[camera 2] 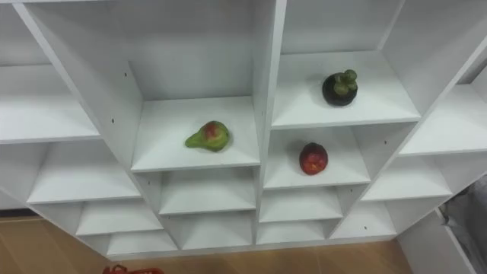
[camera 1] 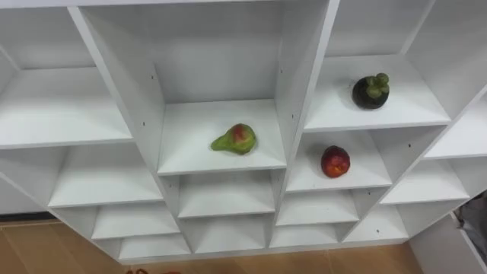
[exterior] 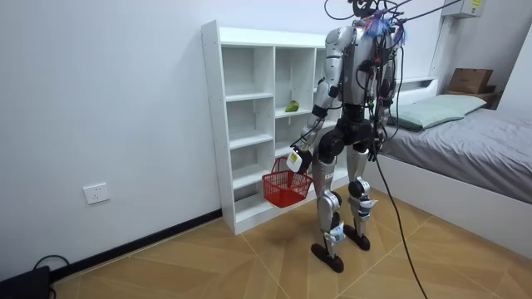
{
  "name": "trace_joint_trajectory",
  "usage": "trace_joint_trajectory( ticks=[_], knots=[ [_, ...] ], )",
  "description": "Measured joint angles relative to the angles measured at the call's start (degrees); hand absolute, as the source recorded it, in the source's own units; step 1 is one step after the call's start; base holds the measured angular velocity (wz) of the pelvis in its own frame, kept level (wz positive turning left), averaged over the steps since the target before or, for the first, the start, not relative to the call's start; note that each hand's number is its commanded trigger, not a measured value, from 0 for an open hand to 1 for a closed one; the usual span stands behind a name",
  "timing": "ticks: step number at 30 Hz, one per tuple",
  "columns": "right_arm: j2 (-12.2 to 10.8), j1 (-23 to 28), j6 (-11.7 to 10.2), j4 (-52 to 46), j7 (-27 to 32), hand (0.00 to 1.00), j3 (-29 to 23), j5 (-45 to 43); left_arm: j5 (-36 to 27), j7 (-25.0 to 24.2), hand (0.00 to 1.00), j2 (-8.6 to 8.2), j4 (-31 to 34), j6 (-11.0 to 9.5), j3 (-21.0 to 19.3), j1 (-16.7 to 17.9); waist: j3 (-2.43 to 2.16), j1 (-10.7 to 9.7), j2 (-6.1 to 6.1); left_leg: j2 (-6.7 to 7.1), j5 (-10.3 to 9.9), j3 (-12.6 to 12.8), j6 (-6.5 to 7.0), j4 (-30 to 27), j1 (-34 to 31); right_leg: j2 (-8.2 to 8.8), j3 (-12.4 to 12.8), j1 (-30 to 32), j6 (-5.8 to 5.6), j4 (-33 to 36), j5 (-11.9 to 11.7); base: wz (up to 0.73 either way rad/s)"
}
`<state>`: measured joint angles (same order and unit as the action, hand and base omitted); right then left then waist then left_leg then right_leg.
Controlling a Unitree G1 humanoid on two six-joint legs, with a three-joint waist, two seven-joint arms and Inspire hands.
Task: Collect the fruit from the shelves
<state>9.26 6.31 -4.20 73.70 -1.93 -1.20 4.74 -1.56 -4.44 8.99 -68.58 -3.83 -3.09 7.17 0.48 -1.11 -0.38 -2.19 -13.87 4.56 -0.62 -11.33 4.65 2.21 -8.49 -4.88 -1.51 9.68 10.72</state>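
A white closet [camera 1: 297, 91] of open shelves stands right in front of me. A green pear with a red blush [camera 1: 236, 139] lies on a middle shelf. In the column to its right, a dark mangosteen with a green cap [camera 1: 370, 90] sits on the upper shelf, and a red round fruit [camera 1: 335, 161] rests one shelf below. In the room view I stand upright facing the closet, and my left hand [exterior: 297, 159] hangs low, shut on the handle of a red basket [exterior: 286, 188]. The basket's rim [camera 2: 125, 269] peeks in at the bottom of the right eye view.
The remaining shelves are bare. A bed [exterior: 465, 124] with a cardboard box [exterior: 470, 80] behind it stands close on the room view's right; its edge [camera 1: 472, 224] shows at my lower right. Wooden floor [exterior: 208, 266] lies behind me.
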Motion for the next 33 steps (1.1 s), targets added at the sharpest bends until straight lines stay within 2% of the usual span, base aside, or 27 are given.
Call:
trace_joint_trajectory(
  ticks=[5, 14, 20, 26, 30, 33],
  knots=[
    [-0.03, 0.03, 0.0, 0.06, -0.11, 0.0, 0.0, 0.03, -0.09, 0.08, 1.0, -0.05, 0.01, -0.48, -0.03, 0.09, 0.04, 0.1, -0.3, 0.0, 0.0, 0.0, 0.0, 0.04, 0.0, -0.01, 0.02, 0.02, -0.01, -0.1, 0.0, 0.0],
    [-0.39, 0.48, -0.23, -0.65, 1.85, 0.0, 0.01, 0.52, -0.05, 1.22, 1.0, -0.13, 0.07, -1.54, -0.05, 0.42, -0.28, 0.17, -0.79, 0.0, 0.0, 0.05, 0.0, 0.06, 0.04, -0.01, 0.04, 0.01, -0.01, -0.11, 0.0, 0.0],
    [-0.43, 0.5, -2.02, -0.79, 2.61, 0.0, 0.07, 0.5, -0.05, 1.93, 1.0, -0.14, 0.07, -1.8, -0.04, 0.43, -0.26, 0.19, -0.99, 0.0, 0.01, 0.05, -0.01, 0.03, 0.09, 0.0, 0.06, -0.02, -0.01, -0.05, 0.0, 0.0],
    [-0.53, 0.83, -2.15, -3.21, 4.4, 0.0, 0.11, -0.61, -0.02, 2.73, 1.0, -0.13, 0.48, -2.43, 0.08, 0.44, -0.28, 0.14, -1.08, 0.0, 0.01, 0.14, -0.01, -0.06, -0.06, 0.0, 0.2, 0.2, -0.01, -0.02, 0.0, 0.0],
    [-0.54, 1.43, -2.31, -5.06, 5.54, 0.0, 0.11, -1.37, 0.0, 2.8, 1.0, -0.1, 1.23, -2.61, 0.13, 0.42, -0.46, 0.05, -0.95, 0.0, 0.01, 0.17, -0.01, -0.05, -0.11, -0.04, 0.38, 0.31, -0.01, -0.04, 0.0, 0.0],
    [-0.53, 1.72, -2.4, -5.31, 7.09, 0.0, 0.06, -2.59, 0.01, 3.02, 1.0, 0.01, 1.41, -2.61, 1.89, 0.37, -0.58, -0.09, -0.9, 0.0, 0.01, 0.31, -0.01, 0.02, -0.3, -0.04, 0.44, 0.89, -0.01, -0.04, 0.0, -0.01]
  ],
)
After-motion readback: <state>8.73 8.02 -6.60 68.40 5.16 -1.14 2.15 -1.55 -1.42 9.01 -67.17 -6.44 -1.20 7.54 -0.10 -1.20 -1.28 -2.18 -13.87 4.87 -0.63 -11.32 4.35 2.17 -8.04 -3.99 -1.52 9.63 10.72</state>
